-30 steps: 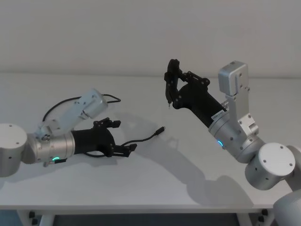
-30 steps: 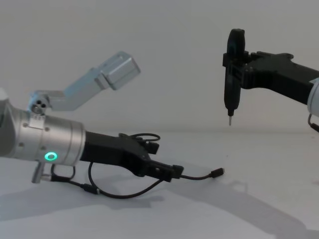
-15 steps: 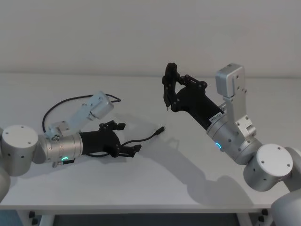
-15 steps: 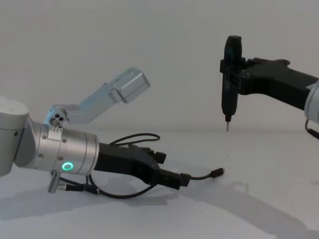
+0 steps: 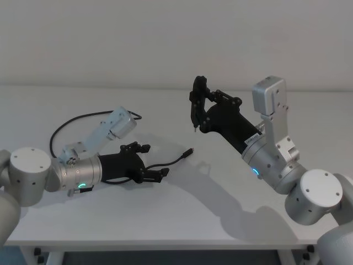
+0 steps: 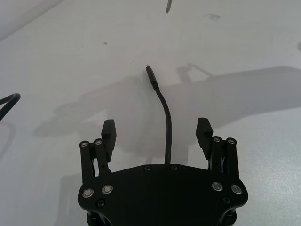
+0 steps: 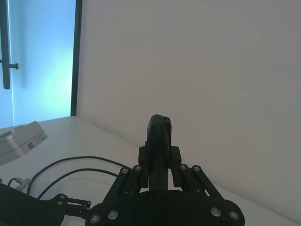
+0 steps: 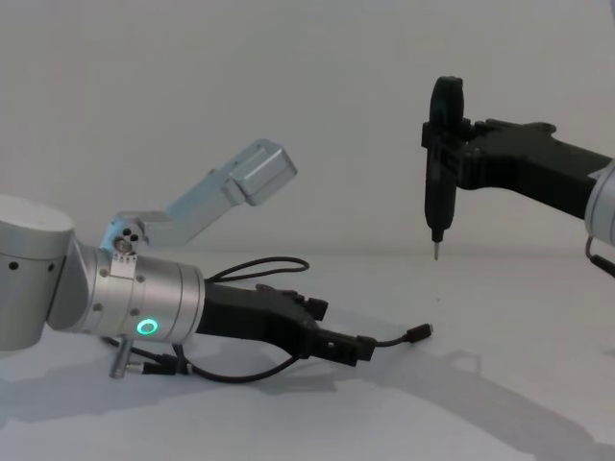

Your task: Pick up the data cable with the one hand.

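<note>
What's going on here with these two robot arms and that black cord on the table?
The robot is going for the data cable lying on the white table. Its left claw is low over the table, fingers open, one on each side of the cable near its plug end, and has not yet closed on it. The rest of the cable loops back behind that arm. The right claw hangs raised, shut, away from the cable.
</note>
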